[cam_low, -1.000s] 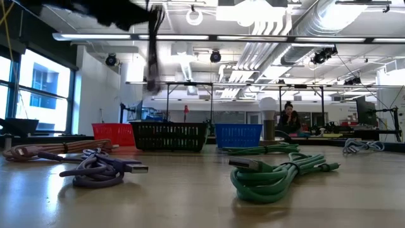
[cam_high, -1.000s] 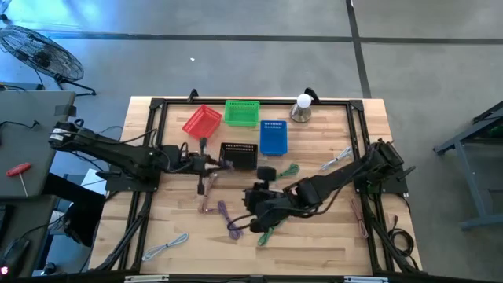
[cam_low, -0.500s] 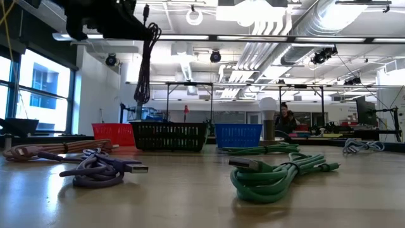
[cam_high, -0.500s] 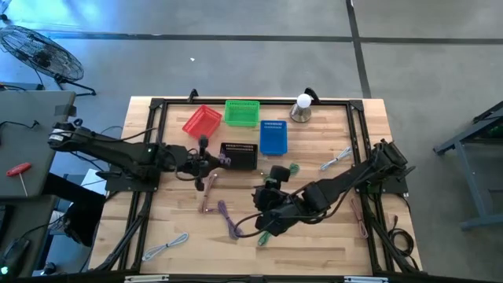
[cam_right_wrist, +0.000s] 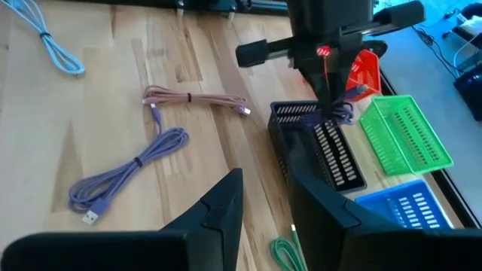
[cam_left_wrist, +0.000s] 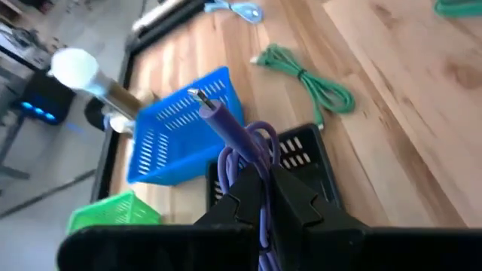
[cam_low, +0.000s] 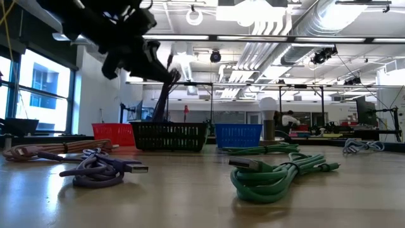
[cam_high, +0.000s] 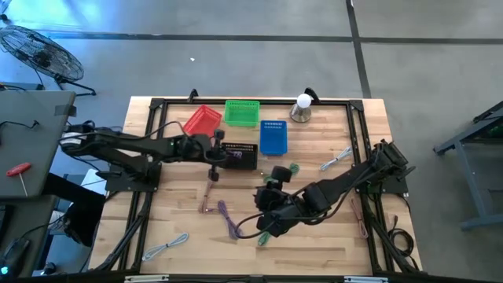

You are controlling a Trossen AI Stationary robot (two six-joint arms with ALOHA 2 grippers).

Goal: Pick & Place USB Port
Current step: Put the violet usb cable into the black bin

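Gripping a purple USB cable (cam_left_wrist: 248, 147) over the black basket (cam_high: 240, 156), the left gripper (cam_high: 221, 154) was clamped; the right gripper (cam_high: 267, 222) stood part-open, empty.

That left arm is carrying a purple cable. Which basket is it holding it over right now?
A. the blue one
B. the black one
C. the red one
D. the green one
B: in the left wrist view the left gripper pinches the purple cable right above the black basket, and the right wrist view shows the cable hanging at that basket's end, with the red, green and blue ones off to the sides.
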